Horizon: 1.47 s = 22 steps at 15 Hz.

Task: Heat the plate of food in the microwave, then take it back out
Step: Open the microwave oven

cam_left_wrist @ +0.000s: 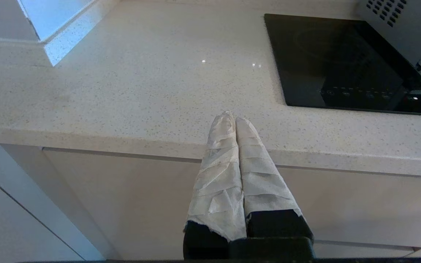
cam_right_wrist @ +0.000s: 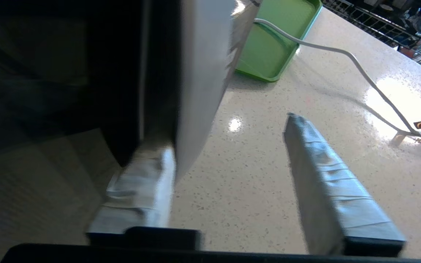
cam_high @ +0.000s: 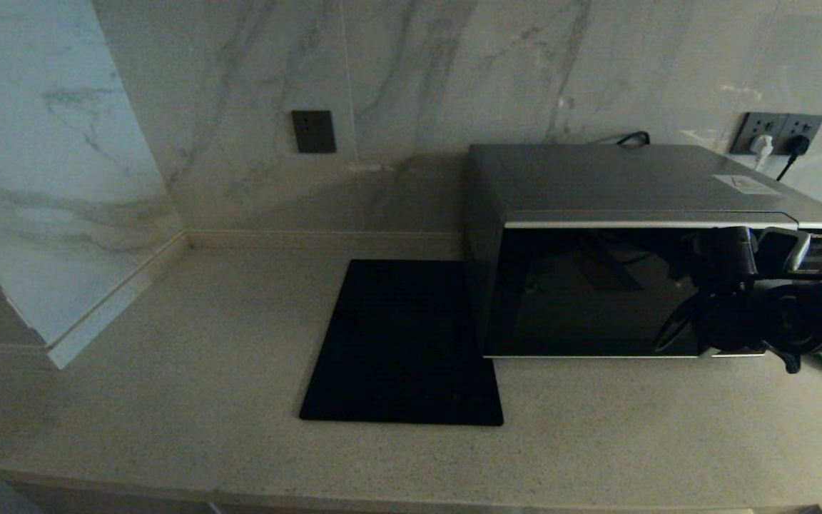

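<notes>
I've got the right claw [cam_right_wrist: 228,171] spread wide at the microwave [cam_high: 639,250] door's right edge, frame right, to work it. Left claw [cam_left_wrist: 235,122] pinched closed, parked below the surface [cam_left_wrist: 141,84] edge (no plate visible).

Head view dim, underexposed; microwave [cam_high: 639,250] door near-black with faint reflections, black slab [cam_high: 404,343] featureless. Wrist views much brighter. Specular glare spots on countertop [cam_right_wrist: 389,102] near white cable [cam_right_wrist: 342,54]. Motion blur on one right gripper finger [cam_right_wrist: 141,190] against microwave edge. Wide-angle bending at head view edges.
</notes>
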### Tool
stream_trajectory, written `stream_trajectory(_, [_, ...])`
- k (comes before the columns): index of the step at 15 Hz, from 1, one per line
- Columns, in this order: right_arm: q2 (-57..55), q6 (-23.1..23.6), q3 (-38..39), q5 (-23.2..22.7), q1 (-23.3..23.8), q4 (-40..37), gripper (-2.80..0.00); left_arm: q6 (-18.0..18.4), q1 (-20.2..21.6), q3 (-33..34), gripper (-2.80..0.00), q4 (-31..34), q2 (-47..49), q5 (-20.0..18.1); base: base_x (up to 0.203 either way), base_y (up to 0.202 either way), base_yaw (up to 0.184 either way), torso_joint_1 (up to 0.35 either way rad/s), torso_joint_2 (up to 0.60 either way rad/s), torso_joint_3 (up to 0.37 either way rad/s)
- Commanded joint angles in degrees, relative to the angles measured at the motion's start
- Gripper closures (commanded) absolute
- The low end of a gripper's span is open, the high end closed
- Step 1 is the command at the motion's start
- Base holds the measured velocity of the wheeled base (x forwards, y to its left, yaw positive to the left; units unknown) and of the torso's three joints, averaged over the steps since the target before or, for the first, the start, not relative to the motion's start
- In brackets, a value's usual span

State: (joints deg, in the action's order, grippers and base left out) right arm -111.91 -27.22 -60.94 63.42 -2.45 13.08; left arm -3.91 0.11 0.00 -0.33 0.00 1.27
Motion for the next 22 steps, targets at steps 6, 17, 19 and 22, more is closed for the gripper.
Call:
stream_trajectory(6, [-0.5, 0.1, 0.2, 2.8, -0.2, 1.8, 0.00, 0.0, 0.0, 0.0, 0.00, 0.0, 0.1, 0.0, 0.000, 0.000, 0.000, 0.000, 0.00, 0.000])
stream_trajectory(17, [-3.2, 0.2, -1.4, 7.7, -0.5, 5.4, 0.00, 0.0, 0.0, 0.0, 0.00, 0.0, 0.0, 0.0, 0.000, 0.000, 0.000, 0.000, 0.00, 0.000])
stream_trajectory(19, [-4.7, 0.2, -2.5, 13.3, -0.5, 6.8, 0.00, 0.0, 0.0, 0.0, 0.00, 0.0, 0.0, 0.1, 0.000, 0.000, 0.000, 0.000, 0.00, 0.000])
stream_trajectory(22, [-5.4, 0.1, -3.0, 15.2, -0.5, 7.2, 0.00, 0.0, 0.0, 0.0, 0.00, 0.0, 0.0, 0.1, 0.000, 0.000, 0.000, 0.000, 0.00, 0.000])
